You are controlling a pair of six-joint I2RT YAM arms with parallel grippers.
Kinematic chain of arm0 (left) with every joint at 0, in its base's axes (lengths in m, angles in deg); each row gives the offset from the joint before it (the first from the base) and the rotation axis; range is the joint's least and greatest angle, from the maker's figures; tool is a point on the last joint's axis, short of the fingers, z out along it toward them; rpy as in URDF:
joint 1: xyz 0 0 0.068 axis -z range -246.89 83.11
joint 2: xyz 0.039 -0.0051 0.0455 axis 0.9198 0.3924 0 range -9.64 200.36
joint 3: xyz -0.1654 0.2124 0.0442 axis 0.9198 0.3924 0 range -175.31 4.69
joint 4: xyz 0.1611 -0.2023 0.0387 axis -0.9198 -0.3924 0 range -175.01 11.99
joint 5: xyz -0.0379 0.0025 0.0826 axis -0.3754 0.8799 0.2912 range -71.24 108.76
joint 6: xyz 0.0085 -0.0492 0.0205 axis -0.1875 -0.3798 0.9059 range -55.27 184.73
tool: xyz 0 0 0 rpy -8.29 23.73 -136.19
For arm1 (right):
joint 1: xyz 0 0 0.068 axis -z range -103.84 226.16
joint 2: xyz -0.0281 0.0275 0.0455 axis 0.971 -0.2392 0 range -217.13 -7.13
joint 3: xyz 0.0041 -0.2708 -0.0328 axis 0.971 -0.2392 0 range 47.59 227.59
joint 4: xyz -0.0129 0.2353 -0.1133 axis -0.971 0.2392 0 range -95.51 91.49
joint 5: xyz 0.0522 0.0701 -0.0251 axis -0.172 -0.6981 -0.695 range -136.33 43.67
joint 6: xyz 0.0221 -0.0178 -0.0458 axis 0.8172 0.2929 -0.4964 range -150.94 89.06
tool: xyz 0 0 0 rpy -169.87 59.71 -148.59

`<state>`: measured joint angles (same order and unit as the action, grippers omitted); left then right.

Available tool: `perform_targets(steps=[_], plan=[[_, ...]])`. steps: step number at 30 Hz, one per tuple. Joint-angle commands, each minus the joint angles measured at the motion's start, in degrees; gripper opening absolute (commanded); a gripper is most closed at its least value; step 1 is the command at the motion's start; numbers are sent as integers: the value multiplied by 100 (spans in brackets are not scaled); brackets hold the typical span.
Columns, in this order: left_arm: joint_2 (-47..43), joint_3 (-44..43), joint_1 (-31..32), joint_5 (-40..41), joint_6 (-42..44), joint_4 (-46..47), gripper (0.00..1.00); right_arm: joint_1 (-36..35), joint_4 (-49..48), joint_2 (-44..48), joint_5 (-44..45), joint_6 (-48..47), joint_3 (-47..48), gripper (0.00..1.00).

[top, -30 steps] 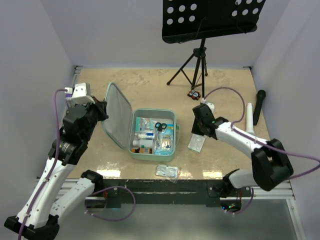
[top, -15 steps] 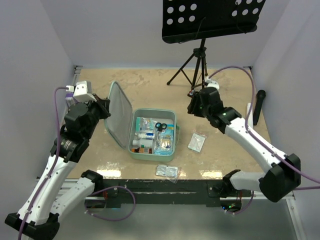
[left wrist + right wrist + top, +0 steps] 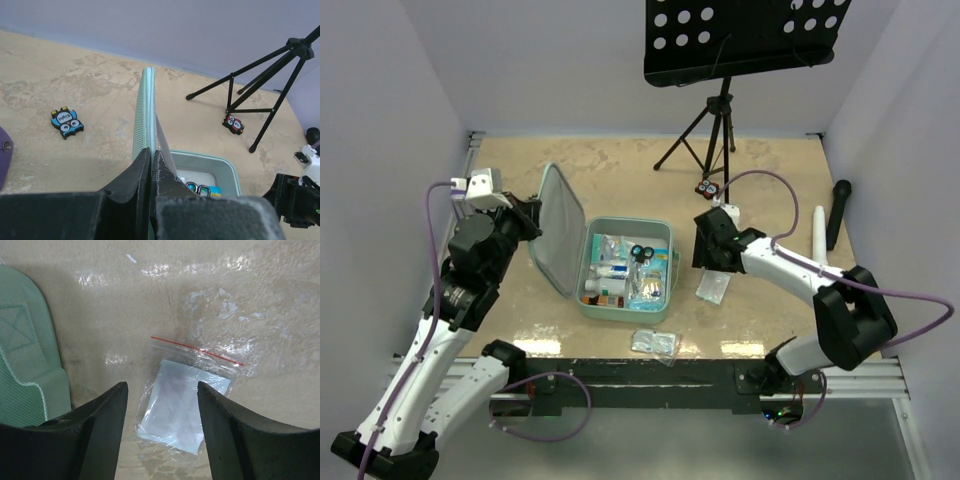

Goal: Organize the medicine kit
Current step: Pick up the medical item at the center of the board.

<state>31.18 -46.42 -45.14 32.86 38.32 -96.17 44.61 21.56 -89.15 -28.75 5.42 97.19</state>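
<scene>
Right hand (image 3: 706,262) has come back from beside the tripod foot, where it stood half a second earlier. It is now just right of the mint-green square soft medicine kit (image 3: 625,313). Left hand (image 3: 527,222) and the kit have not shifted.

Near edge of the beige stone-patterned surface (image 3: 750,325): one crumpled clear plastic packet (image 3: 656,342) lies just in front of the kit.

Mid surface: the medicine kit lies open, centre-left. Its tray holds small bottles, sachets and black-handled scissors (image 3: 640,252). The hinged lid (image 3: 555,230) stands near upright on the tray's left side. The left hand's fingers are pressed together on the lid's top edge, pinching it. In the wrist view the green rim runs away from between them.

Right of the kit and apart from it lies a flat clear zip bag with a red seal line (image 3: 182,410). The right hand is held over this bag with its fingers spread, and the bag shows between them in the wrist view.

Far surface: a small red-and-black owl-shaped tag (image 3: 708,188) sits by a foot of the black tripod music stand (image 3: 720,110). A blue owl-shaped tag (image 3: 66,121) lies left of the lid. A white tube (image 3: 820,235) and a black cylinder (image 3: 838,212) lie near the right wall.
</scene>
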Motion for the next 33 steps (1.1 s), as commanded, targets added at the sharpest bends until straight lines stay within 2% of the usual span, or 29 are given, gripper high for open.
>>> perform_targets(steps=[1, 10, 19, 22, 25, 31, 33], plan=[[-91, 233, -31, -215, -13, 57, 0, -202, -88, -270, 368, 249, 216, 62], [-267, 409, -31, -330, -66, 154, 0, -237, -79, -578, 641, 328, 243, 60], [-320, 462, -31, -303, -4, 172, 0, -264, -184, -868, 615, 249, 164, 51], [-338, 479, -31, -303, -4, 172, 0, -273, -228, -895, 527, 223, 129, 43], [-347, 471, -31, -295, -13, 163, 0, -273, -237, -860, 457, 196, 120, 26], [-347, 436, -31, -303, -22, 128, 0, -273, -237, -728, 342, 187, 102, 2], [-338, 418, -31, -303, -22, 119, 0, -273, -228, -641, 272, 205, 111, 0]])
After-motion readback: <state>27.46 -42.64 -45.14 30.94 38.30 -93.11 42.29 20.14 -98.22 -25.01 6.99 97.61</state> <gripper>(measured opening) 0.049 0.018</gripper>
